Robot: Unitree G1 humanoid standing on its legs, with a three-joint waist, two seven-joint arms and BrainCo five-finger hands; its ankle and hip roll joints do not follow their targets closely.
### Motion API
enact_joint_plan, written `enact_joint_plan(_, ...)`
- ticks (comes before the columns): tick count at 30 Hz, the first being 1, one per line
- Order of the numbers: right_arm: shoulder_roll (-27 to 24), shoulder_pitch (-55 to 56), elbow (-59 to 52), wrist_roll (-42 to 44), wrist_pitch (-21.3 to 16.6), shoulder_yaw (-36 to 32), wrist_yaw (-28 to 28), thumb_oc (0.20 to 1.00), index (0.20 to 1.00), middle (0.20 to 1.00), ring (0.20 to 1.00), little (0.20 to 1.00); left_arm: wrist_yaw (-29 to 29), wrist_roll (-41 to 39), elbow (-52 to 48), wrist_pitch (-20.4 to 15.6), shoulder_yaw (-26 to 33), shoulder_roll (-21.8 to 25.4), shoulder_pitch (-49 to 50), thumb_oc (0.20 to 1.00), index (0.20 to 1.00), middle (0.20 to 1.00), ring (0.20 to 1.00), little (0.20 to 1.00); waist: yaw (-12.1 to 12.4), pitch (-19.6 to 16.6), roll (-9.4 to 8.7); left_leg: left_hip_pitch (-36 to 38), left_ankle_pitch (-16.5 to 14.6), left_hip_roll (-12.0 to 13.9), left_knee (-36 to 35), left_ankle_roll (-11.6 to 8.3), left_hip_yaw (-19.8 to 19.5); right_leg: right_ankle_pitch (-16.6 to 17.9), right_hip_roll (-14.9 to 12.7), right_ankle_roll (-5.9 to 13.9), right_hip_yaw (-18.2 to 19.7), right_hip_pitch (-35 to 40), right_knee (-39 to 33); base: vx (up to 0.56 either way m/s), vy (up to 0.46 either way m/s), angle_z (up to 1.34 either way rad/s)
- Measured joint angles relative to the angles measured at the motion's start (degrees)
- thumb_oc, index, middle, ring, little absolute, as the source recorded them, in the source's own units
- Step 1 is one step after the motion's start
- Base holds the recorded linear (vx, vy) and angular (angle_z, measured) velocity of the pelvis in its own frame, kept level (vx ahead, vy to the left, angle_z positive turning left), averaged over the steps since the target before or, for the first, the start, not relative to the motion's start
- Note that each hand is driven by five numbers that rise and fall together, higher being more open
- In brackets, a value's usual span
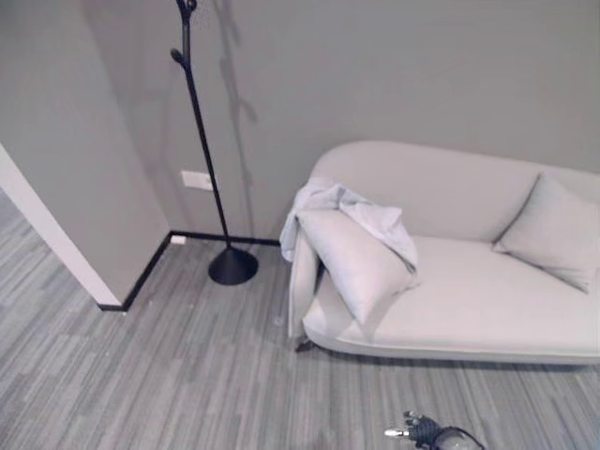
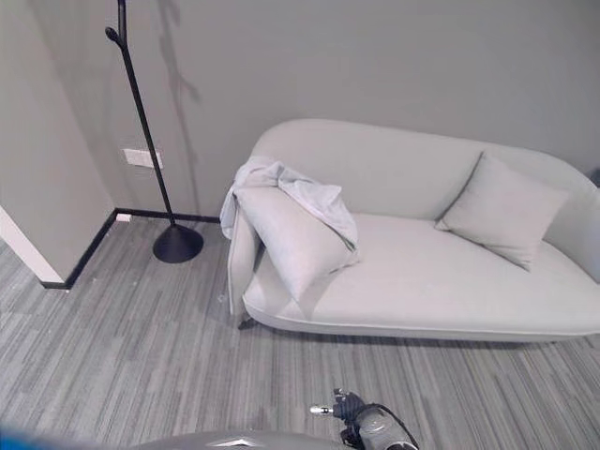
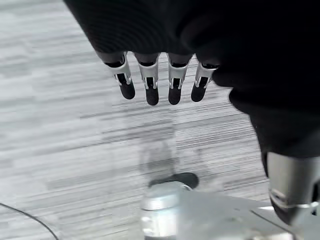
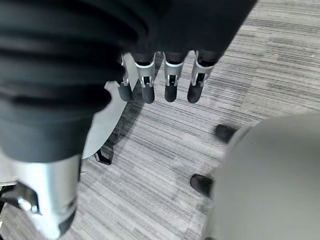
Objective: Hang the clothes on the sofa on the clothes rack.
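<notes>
Grey floor (image 1: 169,375); sofa (image 1: 469,309) bearing garment (image 1: 361,211), two cushions (image 1: 361,262).

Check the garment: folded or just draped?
Draped, unfolded: the pale garment hangs crumpled over the sofa arm and the cushion leaning there.

Two pale cushions: one (image 2: 298,242) leaning at left arm, one (image 2: 502,212) far right. Wall socket (image 2: 142,157) left. Grey striped floor (image 2: 122,356).
</notes>
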Motion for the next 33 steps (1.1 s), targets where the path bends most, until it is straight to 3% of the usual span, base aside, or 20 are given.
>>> enact_joint_plan(3,-0.14,0.33,-0.77,0.45,-0.07,0.69,-0.07,1.0,1.0,1.0,1.0,1.0,0.13,0.0,-0.58,-0.13,-0.6,-0.72,-0.3,1.0,1.0,1.0,1.0,1.0,-1.08,0.94,0.91,-0.02,-0.28,0.04,0.08,-0.65,0.34,4.08,4.43,-0.35,0.65,-6.38,-3.41,0.26,-0.029,0.05)
enact_joint_plan(4,0.03,0.31,-1.06,0.54,-0.02,1.12,-0.1,1.0,1.0,1.0,1.0,1.0,0.27,-0.04,-1.01,-0.21,-1.23,-1.11,-0.45,1.0,1.0,1.0,1.0,1.0,-0.64,1.05,0.42,-0.09,-2.84,-0.03,0.44,-5.82,0.91,4.98,5.48,-1.44,0.12,-7.84,-3.65,0.28,-0.076,0.33)
enact_joint_plan(5,1.18,-1.34,-0.69,0.51,-0.22,2.49,-0.36,1.0,1.0,1.0,1.0,1.0,0.21,0.06,-0.84,-0.88,-0.39,1.28,-2.91,1.0,1.0,1.0,1.0,1.0,-1.09,2.94,-4.58,-6.07,-6.85,-6.8,19.12,5.74,-13.26,5.73,1.22,-0.2,3.52,-9.92,-2.74,0.32,-0.108,0.54)
enact_joint_plan(6,0.52,-1.32,-0.88,0.5,-0.39,2.34,-0.22,1.0,1.0,1.0,1.0,1.0,0.1,0.08,-1.33,-0.99,-0.1,1.12,-3.4,1.0,1.0,1.0,1.0,1.0,-1.28,3.01,-3.33,-7.06,-7.86,-5.14,22.35,6.57,-19.09,6.53,1.73,-0.31,3.33,-11.01,-2.09,0.34,-0.13,0.19)
enact_joint_plan(7,1.39,-2.28,-0.91,0.45,0.29,2.4,-0.3,1.0,1.0,1.0,1.0,1.0,0.55,0.04,-2.18,-1.37,0.69,1.77,-2.9,1.0,1.0,1.0,1.0,1.0,1.75,4.06,-4.62,-4.54,-9.09,-4.37,19.56,5.45,-16.76,7.05,1.51,-3.04,2.63,-11.58,-0.65,0.24,-0.095,-0.18)
enact_joint_plan(8,1.57,-2.22,-1.43,0.44,-0.25,2.31,-0.2,1.0,1.0,1.0,1.0,1.0,0.5,0.06,-1.54,-1.19,1.05,1.99,-2.21,1.0,1.0,1.0,1.0,1.0,1.67,4.01,-3.91,-3.16,-8.81,-3.66,18.26,6.01,-16.79,7.02,2.17,-3.98,2.07,-10.76,-0.68,0.41,-0.167,-0.45)
enact_joint_plan(13,0.7,-1.6,-2.81,0.44,-0.48,1.62,-0.4,1.0,1.0,1.0,1.0,1.0,0.49,0.0,-0.3,-0.08,1.99,1.07,-0.71,1.0,1.0,1.0,1.0,1.0,0.06,2.61,-2.02,1.59,-5.31,-1.3,8.99,4.63,-20.14,6.42,2.65,-3.49,-5.28,-5.65,1.76,0.42,-0.163,0.08)
enact_joint_plan(15,-0.77,-1.46,-5.49,0.46,-0.47,1.73,-0.54,1.0,1.0,1.0,1.0,1.0,0.57,0.01,-0.36,0.03,0.28,0.1,-1.51,1.0,1.0,1.0,1.0,1.0,-2.54,1.45,0.0,2.41,-4.99,-0.79,7.21,4.74,-22.2,5.42,5.11,-6.17,-9.57,-4.13,3.12,0.21,-0.083,0.35)
enact_joint_plan(17,-1.67,-1.59,-5.94,0.47,-0.57,2.57,-0.6,1.0,1.0,1.0,1.0,1.0,1.02,0.02,-0.34,-0.04,-0.86,-0.41,-2.49,1.0,1.0,1.0,1.0,1.0,-3.47,0.7,1.55,2.77,-5.91,-0.16,8.97,2.52,-22.58,7.07,9.23,-11.97,-10.55,-2.53,1.04,0.25,-0.094,0.33)
enact_joint_plan(18,-1.4,-1.71,-6.1,0.47,-0.59,2.6,-0.66,1.0,1.0,1.0,1.0,1.0,1.21,0.02,-0.85,-0.41,-0.6,0.28,-3.07,1.0,1.0,1.0,1.0,1.0,-3.53,0.99,-0.64,1.05,-6.01,-3.38,13.95,0.03,-22.32,10.86,8.05,-15.08,-10.0,-2.17,0.0,0.46,-0.188,0.82)
enact_joint_plan(19,-1.19,-1.08,-6.18,0.51,-0.68,1.75,-0.98,1.0,1.0,1.0,1.0,1.0,1.39,0.09,-3.41,-0.91,-2.3,1.43,-5.35,1.0,1.0,1.0,1.0,1.0,-3.75,1.66,-6.12,-5.28,-12.79,-5.92,27.93,2.5,-23.12,6.74,1.73,-15.0,-8.45,-1.22,1.03,0.27,-0.12,0.98)
enact_joint_plan(20,-1.56,-1.26,-5.54,0.5,-0.3,1.55,-0.97,1.0,1.0,1.0,1.0,1.0,1.53,0.4,-4.96,-1.44,-3.09,1.56,-6.51,1.0,1.0,1.0,1.0,1.0,-3.18,1.14,-5.19,-6.84,-15.1,-0.09,28.81,1.53,-24.65,5.27,2.6,-13.43,-9.27,-1.42,1.28,0.33,-0.141,0.8)
enact_joint_plan(21,-1.95,-2.44,-5.64,0.5,-0.59,1.77,-1.08,1.0,1.0,1.0,1.0,1.0,1.83,0.97,-6.67,-1.99,-3.71,1.35,-7.17,1.0,1.0,1.0,1.0,1.0,-2.0,1.23,-3.71,-5.84,-17.62,9.21,22.46,-5.56,-26.16,4.23,5.33,-13.38,-9.05,-2.21,2.65,0.18,-0.07,-0.01)
enact_joint_plan(22,-2.11,-3.67,-5.98,0.49,-1.0,1.6,-1.17,1.0,1.0,1.0,1.0,1.0,1.8,1.47,-6.86,-1.91,-3.45,1.08,-6.85,1.0,1.0,1.0,1.0,1.0,-2.27,1.48,-3.06,-3.75,-16.51,13.54,17.61,-10.65,-25.29,2.99,6.49,-13.34,-8.47,-2.27,3.14,0.26,-0.076,-0.54)
enact_joint_plan(24,-1.86,-3.64,-6.99,0.48,-2.06,2.11,-1.41,1.0,1.0,1.0,1.0,1.0,2.0,1.53,-6.84,-1.42,-3.3,1.52,-4.81,1.0,1.0,1.0,1.0,1.0,-2.75,1.2,-3.28,2.3,-14.19,14.69,11.96,-9.81,-21.93,1.66,6.66,-12.38,-7.28,-0.03,2.24,0.16,-0.036,-0.62)
enact_joint_plan(27,-2.87,-3.05,-3.71,0.47,-1.88,2.03,-1.97,1.0,1.0,1.0,1.0,1.0,2.27,0.87,-7.04,-1.77,-2.12,1.16,-4.9,1.0,1.0,1.0,1.0,1.0,-1.52,-0.13,-0.78,4.07,-14.26,17.41,9.69,-9.08,-19.66,-2.03,7.69,-11.6,-13.32,-1.74,9.25,0.14,-0.079,-0.45)
enact_joint_plan(28,-3.38,-2.68,-3.37,0.48,-1.75,1.96,-2.09,1.0,1.0,1.0,1.0,1.0,2.29,0.55,-7.01,-1.88,-2.1,1.84,-5.44,1.0,1.0,1.0,1.0,1.0,-2.19,-0.23,-1.09,4.07,-13.76,16.49,9.28,-9.11,-20.04,-3.46,7.06,-11.55,-12.21,-0.98,8.36,0.16,-0.048,-0.03)
enact_joint_plan(30,-5.82,-1.46,-3.27,0.52,-1.55,0.79,-2.6,1.0,1.0,1.0,1.0,1.0,2.28,-1.22,-6.86,-2.1,-1.48,0.49,-5.62,1.0,1.0,1.0,1.0,1.0,-1.88,-0.57,0.25,2.61,-13.04,15.55,11.98,-10.33,-21.52,-0.47,7.0,-12.84,-11.58,2.23,2.32,0.06,0.017,0.07)
enact_joint_plan(31,-6.47,-1.06,-3.39,0.57,-1.53,0.62,-2.72,1.0,1.0,1.0,1.0,1.0,2.17,-1.24,-6.75,-2.09,-1.45,-0.02,-6.32,1.0,1.0,1.0,1.0,1.0,-1.89,-0.48,-0.68,-0.89,-14.34,13.2,15.77,-11.9,-22.84,0.66,5.52,-13.81,-10.54,3.45,-1.35,0.11,0.015,-0.21)
enact_joint_plan(33,-7.15,-1.36,-3.68,0.72,-1.53,-0.07,-2.87,1.0,1.0,1.0,1.0,1.0,2.14,-1.22,-5.72,-2.12,-1.05,-1.07,-7.0,1.0,1.0,1.0,1.0,1.0,-0.2,0.61,-1.5,-5.28,-12.8,7.66,11.08,-9.49,-27.12,1.15,2.64,-13.18,-9.28,4.14,-3.89,0.15,0.025,-0.06)
